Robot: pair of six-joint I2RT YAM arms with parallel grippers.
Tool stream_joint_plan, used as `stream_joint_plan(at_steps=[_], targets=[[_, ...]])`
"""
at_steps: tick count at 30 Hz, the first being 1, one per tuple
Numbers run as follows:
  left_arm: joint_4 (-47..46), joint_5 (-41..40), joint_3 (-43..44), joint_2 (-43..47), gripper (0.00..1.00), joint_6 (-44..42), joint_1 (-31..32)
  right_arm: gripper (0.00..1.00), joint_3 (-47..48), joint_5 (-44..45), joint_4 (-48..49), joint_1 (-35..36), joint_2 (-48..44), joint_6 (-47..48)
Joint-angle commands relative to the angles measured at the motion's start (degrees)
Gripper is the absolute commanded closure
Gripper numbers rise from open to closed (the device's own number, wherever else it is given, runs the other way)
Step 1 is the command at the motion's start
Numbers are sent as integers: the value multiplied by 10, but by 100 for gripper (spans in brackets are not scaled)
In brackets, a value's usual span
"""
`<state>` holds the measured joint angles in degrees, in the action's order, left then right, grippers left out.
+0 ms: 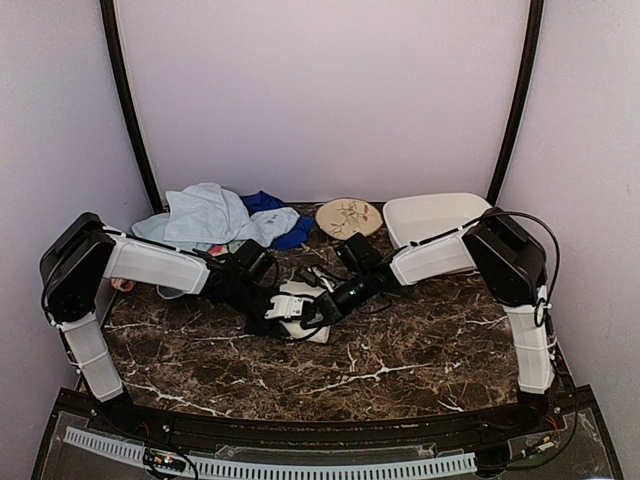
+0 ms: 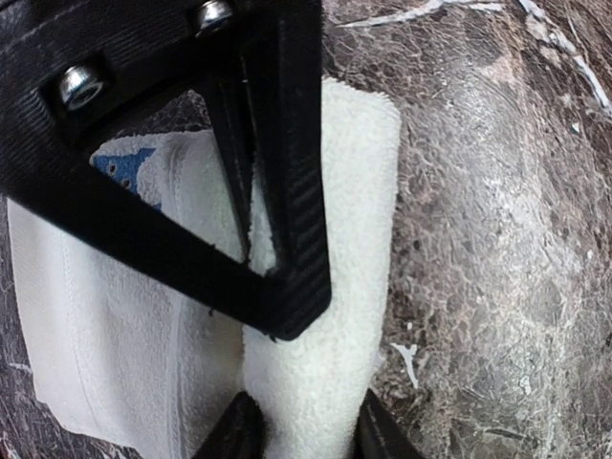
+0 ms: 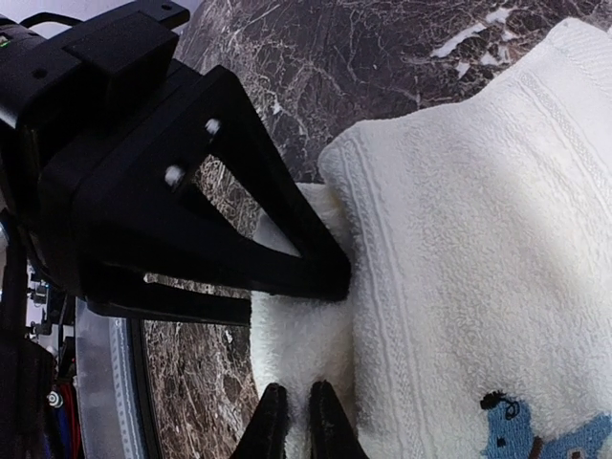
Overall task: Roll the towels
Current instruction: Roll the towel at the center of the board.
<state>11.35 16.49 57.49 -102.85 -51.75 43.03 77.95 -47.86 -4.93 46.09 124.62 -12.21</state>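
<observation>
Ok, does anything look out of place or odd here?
Nothing spilled or damaged. Only the towel heap at back left lies crumpled and unrolled. The cream-white towel at centre, partly rolled along one edge, looks tidy.

the dark marble table carries a cream towel, a towel pile, a plate and a white tub.

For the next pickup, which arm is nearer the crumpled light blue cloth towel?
Left. Left arm lies just in front of the light blue towel; right arm is far to its right.
</observation>
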Motion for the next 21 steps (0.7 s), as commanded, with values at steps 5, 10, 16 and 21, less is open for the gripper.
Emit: stream_joint_plan(at_steps=[5, 10, 16, 21], targets=[[78, 17, 13, -32, 100, 12, -3, 74, -86, 29, 136, -37, -79, -57], [190, 80, 68, -46, 100, 24, -12, 61, -173, 181, 179, -56, -184, -1], [280, 145, 109, -61, 100, 37, -17, 50, -321, 299, 273, -40, -326, 148], [309, 194, 135, -85, 100, 61, -40, 52, -401, 366, 247, 14, -420, 283]])
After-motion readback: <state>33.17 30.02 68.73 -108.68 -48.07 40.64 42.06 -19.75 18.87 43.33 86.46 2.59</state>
